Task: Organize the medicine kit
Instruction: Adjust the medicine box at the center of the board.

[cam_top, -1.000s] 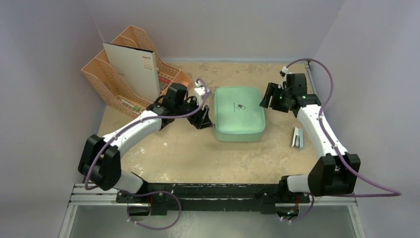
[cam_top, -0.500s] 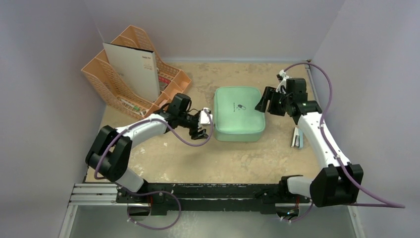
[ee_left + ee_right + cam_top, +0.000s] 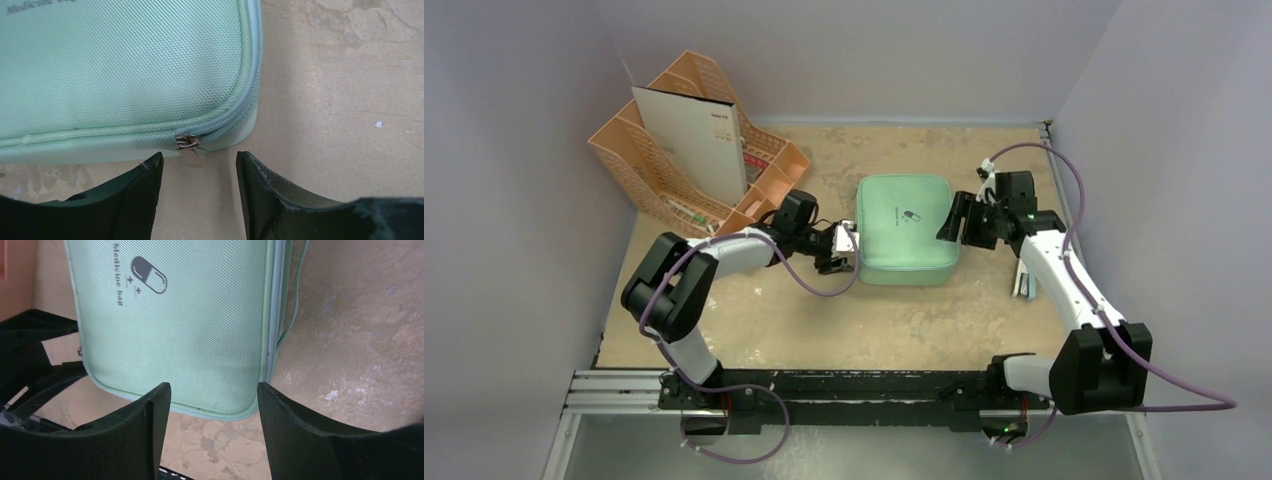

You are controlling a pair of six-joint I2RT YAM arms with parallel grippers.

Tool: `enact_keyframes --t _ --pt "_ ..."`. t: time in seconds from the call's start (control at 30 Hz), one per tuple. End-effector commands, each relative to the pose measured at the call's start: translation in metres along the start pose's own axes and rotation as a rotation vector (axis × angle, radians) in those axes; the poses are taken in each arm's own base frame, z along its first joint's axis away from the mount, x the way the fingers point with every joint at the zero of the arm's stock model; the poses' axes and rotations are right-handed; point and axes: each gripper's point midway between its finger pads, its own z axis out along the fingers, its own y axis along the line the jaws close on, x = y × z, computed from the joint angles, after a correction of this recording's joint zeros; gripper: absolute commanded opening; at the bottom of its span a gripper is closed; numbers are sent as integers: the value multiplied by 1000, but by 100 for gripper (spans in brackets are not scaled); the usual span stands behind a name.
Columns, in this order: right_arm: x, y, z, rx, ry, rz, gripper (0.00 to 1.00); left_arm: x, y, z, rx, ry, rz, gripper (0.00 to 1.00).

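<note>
Sandy, mottled bench (image 3: 824,320) filled the view, walled in pale lilac. We saw the medicine kit (image 3: 906,230) lying flat and zipped shut near the bench's middle, between both arms. At the kit's left edge, close to its near corner, the left pincer (image 3: 199,161) sat low, jaws apart and empty, with the zipper pull (image 3: 188,142) just ahead of the gap. At the kit's right edge the right pincer (image 3: 214,392) hovered, likewise apart and empty. We judged the left one nearer the pull.

Flat, closed mint-green medicine kit (image 3: 907,235)
</note>
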Motion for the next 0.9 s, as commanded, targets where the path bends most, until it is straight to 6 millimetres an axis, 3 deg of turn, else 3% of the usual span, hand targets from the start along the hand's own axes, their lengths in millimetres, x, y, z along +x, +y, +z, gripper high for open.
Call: enact_keyframes --t 0.0,0.23,0.37,0.5,0.63,0.87 --pt "17 -6 8 5 27 29 66 -27 30 2 -72 -76 72 52" --pt "23 -6 11 -12 20 40 64 -25 32 4 -77 -75 57 38" --pt "34 -4 19 -46 54 46 64 -29 28 1 -51 -65 25 18" --pt "43 -4 28 -70 76 76 62 -45 26 -8 -57 -77 -43 0" --pt "50 16 34 -201 89 153 60 -55 22 -5 -56 -87 -155 0" --pt "66 26 28 -261 97 255 56 -60 2 -1 -84 -88 -158 0"
